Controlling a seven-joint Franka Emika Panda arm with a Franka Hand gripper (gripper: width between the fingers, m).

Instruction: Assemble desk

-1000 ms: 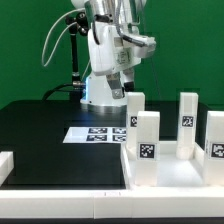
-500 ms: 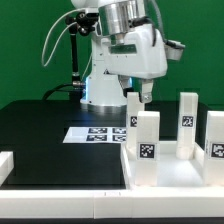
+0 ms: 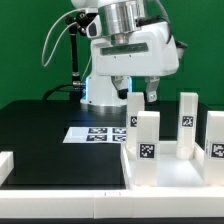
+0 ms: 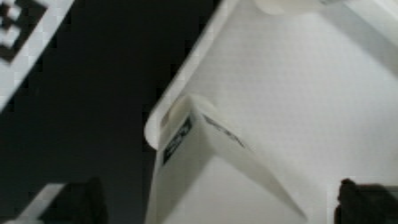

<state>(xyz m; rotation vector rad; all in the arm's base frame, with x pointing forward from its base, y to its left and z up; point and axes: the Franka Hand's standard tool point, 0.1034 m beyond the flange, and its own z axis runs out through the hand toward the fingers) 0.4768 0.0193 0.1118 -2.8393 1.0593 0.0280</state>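
Claw [image 3: 142, 96] released, jaws apart, nothing gripped. Wrist view agrees: both fingertips [image 4: 75, 200] sit wide with a white part between them, not touching it as far as I can tell.

- Rear leg [image 3: 135, 112] stands upright just below the claw, roughly lined up under the gap.
- Front leg [image 3: 146, 141] is below the claw and nearer the camera. Two more legs [image 3: 187, 121] [image 3: 215, 136] stand off to the claw's side, toward the exterior view's right.
- Panel [image 3: 168, 172] lies flat beneath the claw, rim up. All four legs stand upright on it.

My read: late stage, every leg is placed. Can't tell whether each one is fully seated or tightened, as the joints are hidden. Likely left: seat or tighten the rear leg, then check the rest.
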